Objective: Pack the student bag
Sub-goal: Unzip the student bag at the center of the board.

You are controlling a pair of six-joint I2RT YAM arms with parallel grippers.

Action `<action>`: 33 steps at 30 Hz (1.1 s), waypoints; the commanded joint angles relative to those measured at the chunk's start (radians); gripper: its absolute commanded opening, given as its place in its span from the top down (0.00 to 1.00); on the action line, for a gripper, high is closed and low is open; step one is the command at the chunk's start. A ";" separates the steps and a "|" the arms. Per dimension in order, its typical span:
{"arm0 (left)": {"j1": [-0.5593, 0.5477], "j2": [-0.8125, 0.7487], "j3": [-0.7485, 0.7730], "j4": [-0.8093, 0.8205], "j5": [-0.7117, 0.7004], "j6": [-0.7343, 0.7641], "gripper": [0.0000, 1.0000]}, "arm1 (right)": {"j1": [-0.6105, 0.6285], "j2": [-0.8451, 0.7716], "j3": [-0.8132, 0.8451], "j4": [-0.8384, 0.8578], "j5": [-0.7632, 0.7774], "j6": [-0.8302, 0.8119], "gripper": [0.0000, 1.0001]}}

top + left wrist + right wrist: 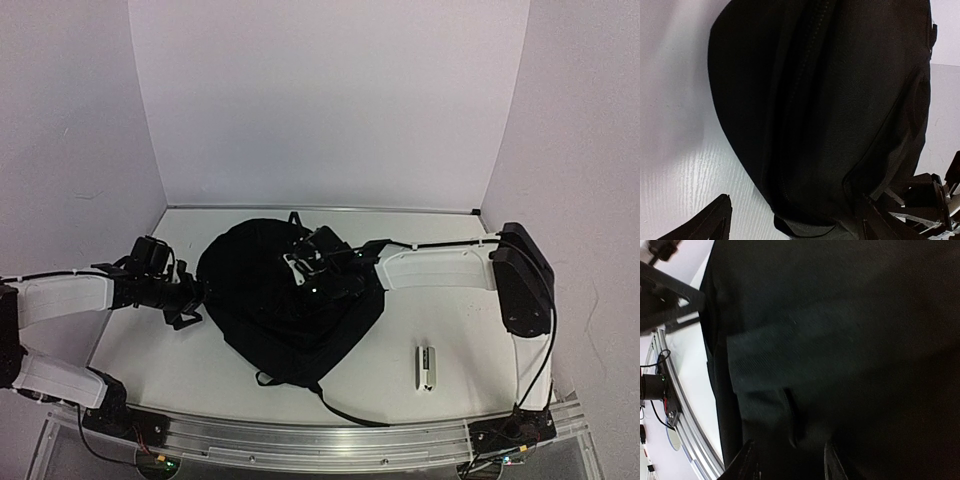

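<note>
The table (150,350) is white and flat, with a fine grain in the close view from the left wrist. Three plain, pale walls (330,100) stand around it, at the left, top and right of the top picture. A shiny metal rail (330,435) runs along the bottom edge, and the arms are fixed there.

The big black bag (285,310) lies in the middle of the table, a bit left of center. One strap (345,410) trails from it down to the rail. A small grey and white thing (427,365) lies alone on the table at the lower right, well apart from the bag.

The left end effector (192,303) is at the bag's left edge. Its fingers (715,222) are wide apart, and the bag's rounded end sits between them. One finger has bare table beside it.

The right end effector (305,270) is on top of the bag, near the middle. Its fingers (747,462) are only a little apart, with black cloth across the gap. I cannot tell if they pinch the cloth.
</note>
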 commanded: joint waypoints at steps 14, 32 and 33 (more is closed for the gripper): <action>-0.068 0.135 -0.022 0.252 0.052 -0.109 0.64 | 0.009 0.111 0.057 0.120 -0.045 0.043 0.76; -0.068 0.128 0.004 0.207 0.026 -0.088 0.99 | 0.135 0.102 0.110 -0.037 0.387 -0.064 1.00; -0.069 0.127 0.004 0.204 0.023 -0.087 0.99 | 0.145 0.096 0.112 -0.041 0.448 -0.064 1.00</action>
